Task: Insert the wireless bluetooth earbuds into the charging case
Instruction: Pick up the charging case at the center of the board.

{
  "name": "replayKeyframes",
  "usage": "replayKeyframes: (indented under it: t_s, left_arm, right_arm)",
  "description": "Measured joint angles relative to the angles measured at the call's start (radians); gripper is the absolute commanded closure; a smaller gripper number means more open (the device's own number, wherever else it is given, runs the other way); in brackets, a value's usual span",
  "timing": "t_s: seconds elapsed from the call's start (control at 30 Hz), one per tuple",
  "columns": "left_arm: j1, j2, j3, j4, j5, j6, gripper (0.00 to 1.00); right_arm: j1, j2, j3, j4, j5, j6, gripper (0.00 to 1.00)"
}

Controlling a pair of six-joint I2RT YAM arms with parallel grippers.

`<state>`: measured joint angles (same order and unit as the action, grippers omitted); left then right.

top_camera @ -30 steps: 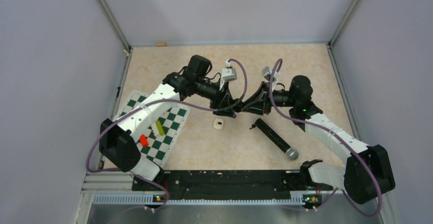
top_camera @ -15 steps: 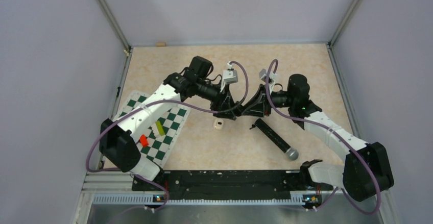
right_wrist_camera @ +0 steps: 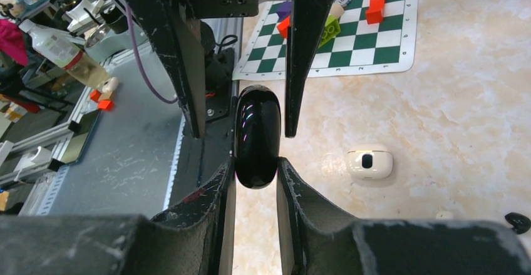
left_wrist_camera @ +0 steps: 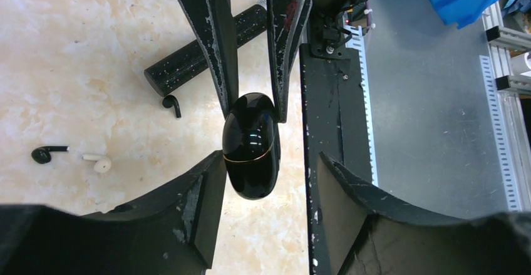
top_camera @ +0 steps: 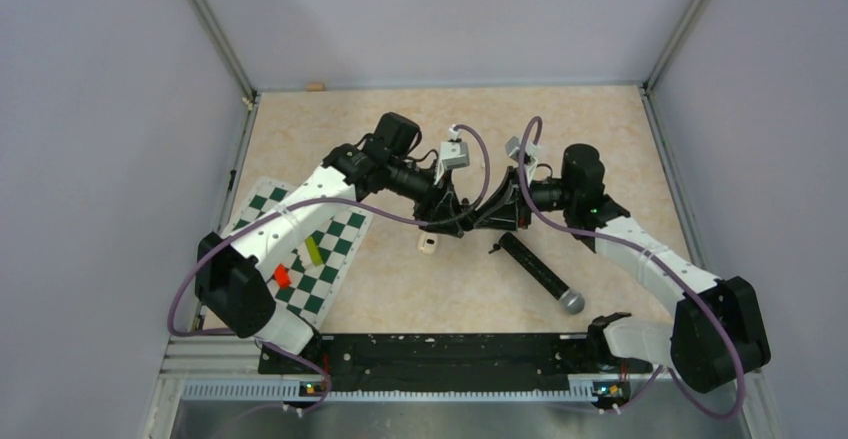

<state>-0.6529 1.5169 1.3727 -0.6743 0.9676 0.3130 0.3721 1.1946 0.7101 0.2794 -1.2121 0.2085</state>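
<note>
while the right gripper (right_wrist_camera: 255, 165) pinches the glossy black oval charging case (right_wrist_camera: 257, 128), the left gripper (left_wrist_camera: 269, 157) sits spread around it. tiny white earbud (left_wrist_camera: 98, 163) and dark earbud (left_wrist_camera: 45, 155) lie side by side on open beige table (left_wrist_camera: 75, 49); second dark earbud (left_wrist_camera: 170, 104) just beside black microphone tube (left_wrist_camera: 200, 52).

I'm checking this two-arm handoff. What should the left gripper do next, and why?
Probably close the left gripper on the black charging case: its open fingers straddle it, while the right gripper pinches the other end.
</note>
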Motion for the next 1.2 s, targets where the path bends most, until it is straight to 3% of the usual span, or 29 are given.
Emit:
replayKeyframes:
  t_s: [0.43,0.57,0.7,0.9,1.2]
  left_arm:
    - [-0.009,0.0,0.0,-0.008,-0.001,0.005,0.24]
    - [-0.012,0.0,0.0,-0.012,0.0,0.012,0.25]
    - [-0.016,0.002,0.002,-0.021,0.0,0.019,0.32]
    - [-0.021,0.018,0.017,-0.03,0.0,0.026,0.27]
    - [-0.023,0.02,0.02,-0.037,-0.001,0.027,0.55]
  right_arm:
    - [0.0,0.011,0.011,-0.009,-0.026,-0.003,0.9]
    - [0.0,0.011,0.011,-0.008,-0.046,0.005,0.9]
    - [0.0,0.011,0.011,-0.008,-0.059,0.013,0.9]
    - [0.001,0.016,0.011,-0.007,-0.071,0.02,0.9]
    - [0.006,0.028,0.011,-0.007,-0.065,0.02,0.9]
